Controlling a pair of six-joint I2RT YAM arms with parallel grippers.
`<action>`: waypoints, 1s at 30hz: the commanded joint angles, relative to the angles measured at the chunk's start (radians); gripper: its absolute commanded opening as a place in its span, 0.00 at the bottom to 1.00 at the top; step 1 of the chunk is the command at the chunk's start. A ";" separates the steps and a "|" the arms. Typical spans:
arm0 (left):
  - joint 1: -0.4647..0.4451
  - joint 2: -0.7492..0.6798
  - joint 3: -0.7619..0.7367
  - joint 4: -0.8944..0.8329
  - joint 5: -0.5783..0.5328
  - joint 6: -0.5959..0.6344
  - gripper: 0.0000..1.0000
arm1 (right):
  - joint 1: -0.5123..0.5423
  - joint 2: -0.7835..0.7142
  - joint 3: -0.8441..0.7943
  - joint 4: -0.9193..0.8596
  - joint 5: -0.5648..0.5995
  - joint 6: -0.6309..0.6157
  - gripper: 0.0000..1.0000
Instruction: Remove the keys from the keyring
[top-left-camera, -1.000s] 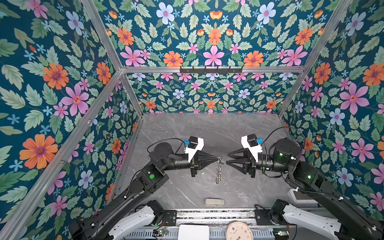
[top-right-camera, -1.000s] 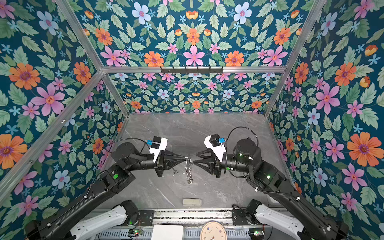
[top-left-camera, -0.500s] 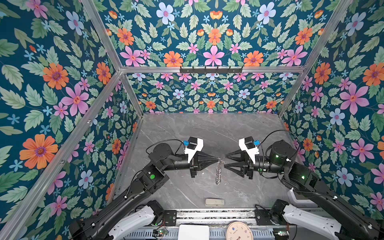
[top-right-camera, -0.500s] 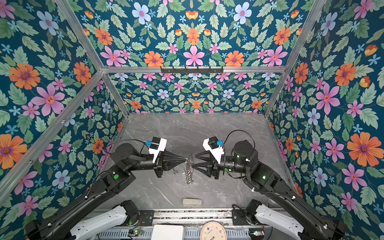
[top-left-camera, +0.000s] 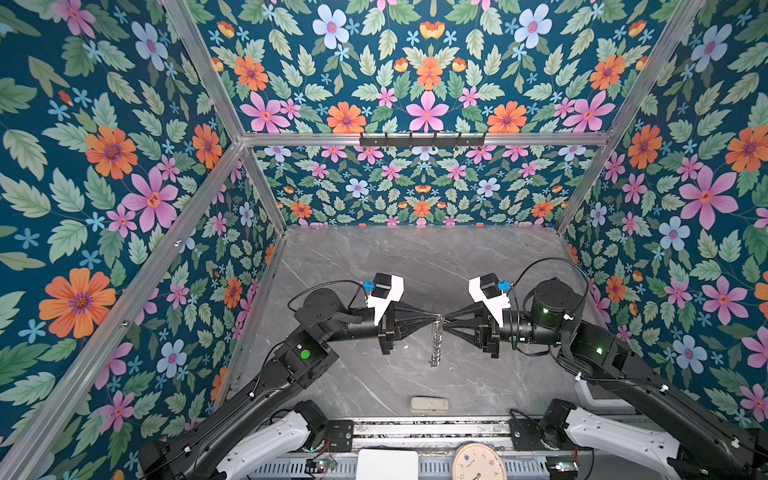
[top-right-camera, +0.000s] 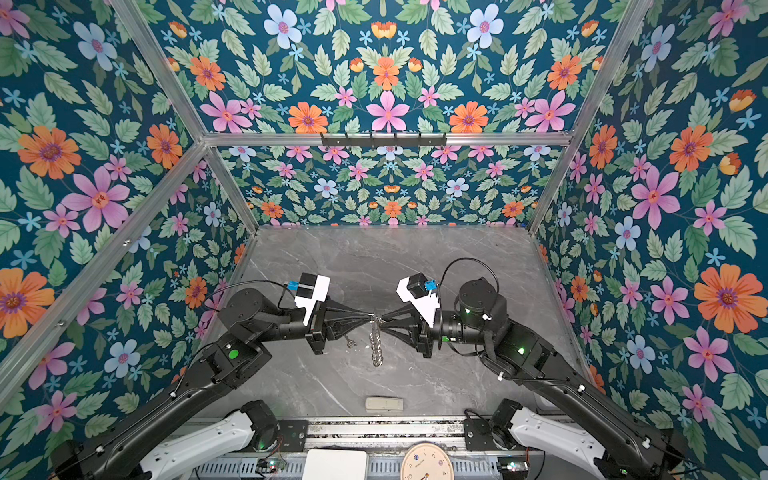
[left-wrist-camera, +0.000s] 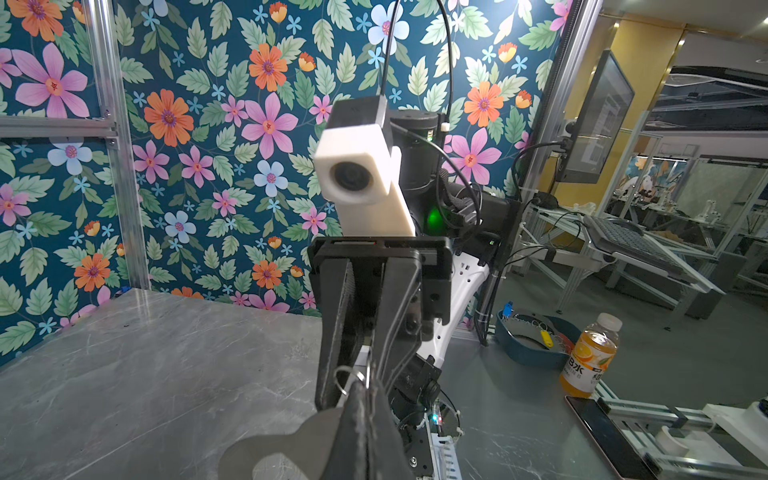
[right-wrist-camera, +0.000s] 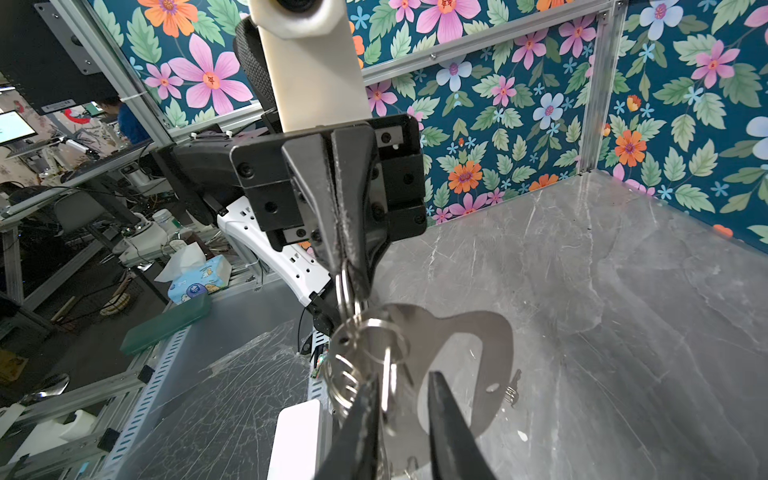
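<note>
Now left gripper (right-wrist-camera: 347, 266) pinches the keyring (right-wrist-camera: 490, 353), right gripper (right-wrist-camera: 402, 382) narrowly parted at it; bottle (left-wrist-camera: 590, 357) perhaps reads 水.

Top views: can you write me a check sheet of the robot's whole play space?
Surface: grey marbled tabletop.
Job's things: keyring held in the air, chain hanging down; one small key seems to lie on the tabletop.
Clutter: pale beige block near the front edge.
Grippers: left gripper shut on the keyring; right gripper jaws slightly apart at it.
Cables: a black cable loops over each wrist.
Surroundings: floral walls, clock.
</note>
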 joint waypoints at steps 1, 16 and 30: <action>0.000 -0.004 0.000 0.055 -0.010 -0.012 0.00 | 0.007 0.000 0.012 -0.009 0.025 -0.025 0.20; 0.001 -0.003 -0.012 0.090 -0.024 -0.029 0.00 | 0.026 0.011 0.054 -0.084 0.050 -0.062 0.00; 0.000 -0.012 -0.052 0.167 -0.032 -0.042 0.00 | 0.044 0.082 0.141 -0.232 0.012 -0.100 0.00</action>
